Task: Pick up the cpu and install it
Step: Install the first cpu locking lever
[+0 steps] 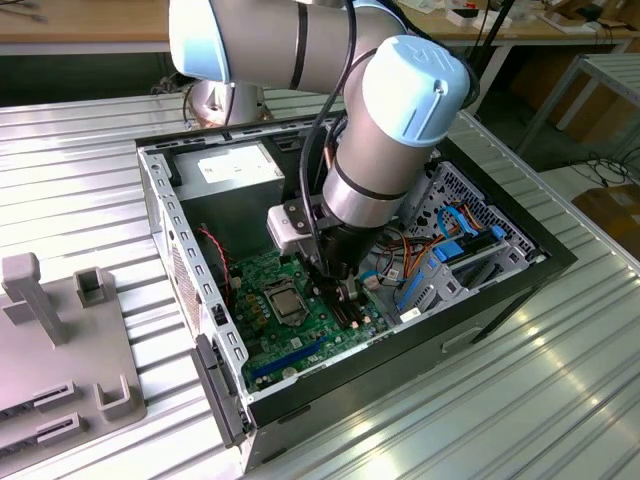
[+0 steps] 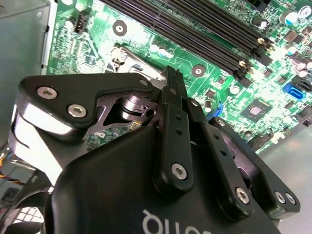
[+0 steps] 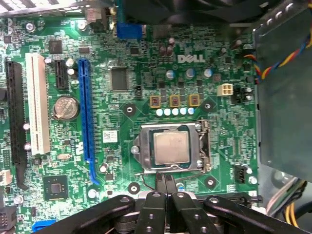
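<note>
Closest to us in the first wrist view, the gripper hangs with its two black fingers pressed together and nothing between them, their tips just short of the socket's edge. Just beyond them we see the cpu, a silver-grey square lying flat inside the metal socket frame on the green motherboard. Farther across the board stand a blue expansion slot, a white slot and a round coin battery. In the second wrist view the fingers point at the same board, with the long dark memory slots running behind them; the socket there is mostly hidden by the gripper's body, so we cannot judge the chip from that angle. From the exterior view, the arm reaches down into the open computer case, which lies on a ribbed metal table, the gripper hovering beside the socket. A grey fixture block rests at the exterior view's left.
</note>
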Available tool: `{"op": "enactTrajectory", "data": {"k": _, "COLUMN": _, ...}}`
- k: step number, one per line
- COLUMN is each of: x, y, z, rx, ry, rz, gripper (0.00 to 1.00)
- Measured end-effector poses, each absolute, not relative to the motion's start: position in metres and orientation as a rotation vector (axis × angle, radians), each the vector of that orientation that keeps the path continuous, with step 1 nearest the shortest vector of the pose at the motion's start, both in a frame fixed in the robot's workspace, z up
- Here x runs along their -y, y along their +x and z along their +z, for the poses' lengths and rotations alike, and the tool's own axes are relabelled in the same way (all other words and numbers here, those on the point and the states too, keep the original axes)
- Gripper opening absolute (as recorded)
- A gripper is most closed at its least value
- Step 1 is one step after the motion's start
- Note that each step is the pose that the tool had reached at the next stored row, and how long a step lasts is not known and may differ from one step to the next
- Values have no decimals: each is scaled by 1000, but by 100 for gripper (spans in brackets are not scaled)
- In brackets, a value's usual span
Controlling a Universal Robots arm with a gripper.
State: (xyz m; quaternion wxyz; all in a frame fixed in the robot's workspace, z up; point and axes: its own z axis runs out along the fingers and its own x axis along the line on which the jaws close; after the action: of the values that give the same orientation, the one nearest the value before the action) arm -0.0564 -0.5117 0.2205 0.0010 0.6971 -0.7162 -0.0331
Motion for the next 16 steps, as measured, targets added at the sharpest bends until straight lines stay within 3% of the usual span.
{"op": "enactTrajectory", "data": {"k": 16, "x": 513, "y": -57, "z": 210, "rx": 2155, "ry": 2279, "rz": -100, "gripper": 11}}
